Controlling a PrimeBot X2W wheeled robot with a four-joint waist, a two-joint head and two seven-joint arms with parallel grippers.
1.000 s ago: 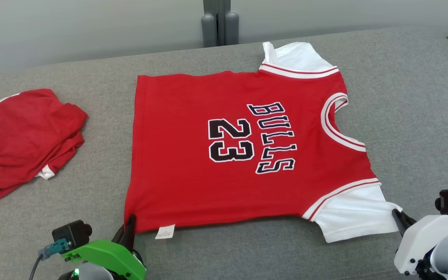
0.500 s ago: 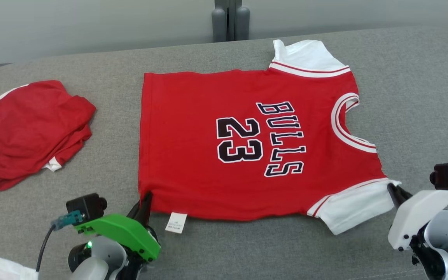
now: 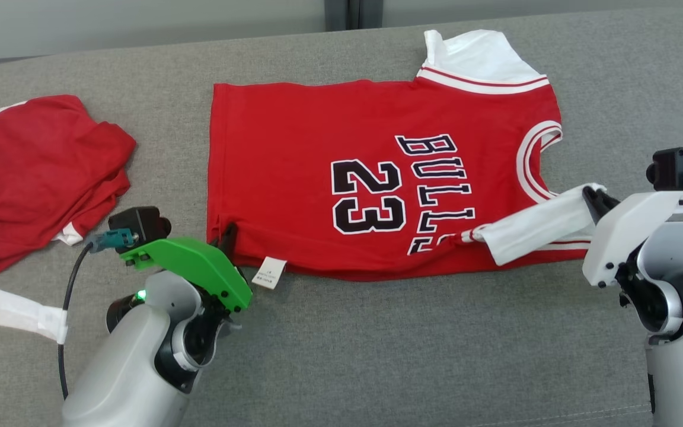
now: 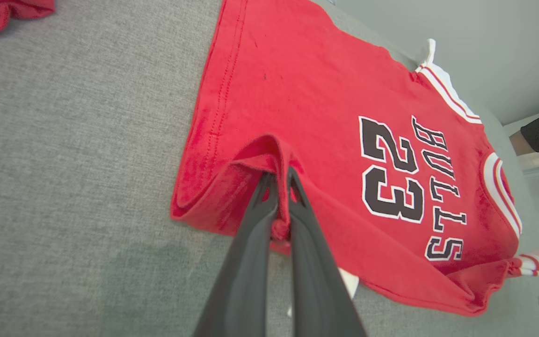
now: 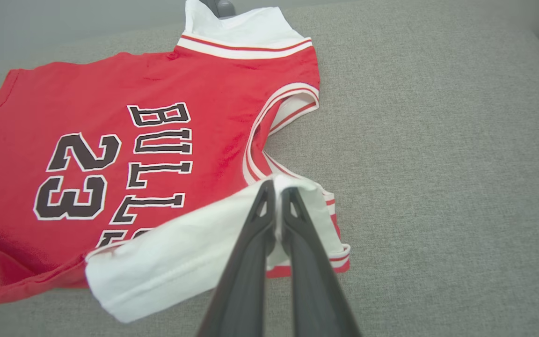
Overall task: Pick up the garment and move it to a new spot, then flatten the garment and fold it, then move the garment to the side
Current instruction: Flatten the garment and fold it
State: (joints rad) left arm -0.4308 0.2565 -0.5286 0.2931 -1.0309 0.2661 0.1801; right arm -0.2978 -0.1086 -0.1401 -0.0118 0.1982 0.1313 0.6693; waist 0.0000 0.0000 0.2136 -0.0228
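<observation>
The left hand (image 3: 230,232) was pressed together on the near hem corner (image 4: 232,173) of the jersey (image 3: 318,148), which lay spread on the grey worktop (image 3: 377,356), long axis running left to right (hem left, collar right). The right hand (image 3: 591,198) pinched the near white sleeve (image 3: 531,234), raised over the lettering (image 3: 436,178). From both hands the far edge (image 3: 318,86) lay straight ahead, so the fold looked set to go away from the robot.
</observation>
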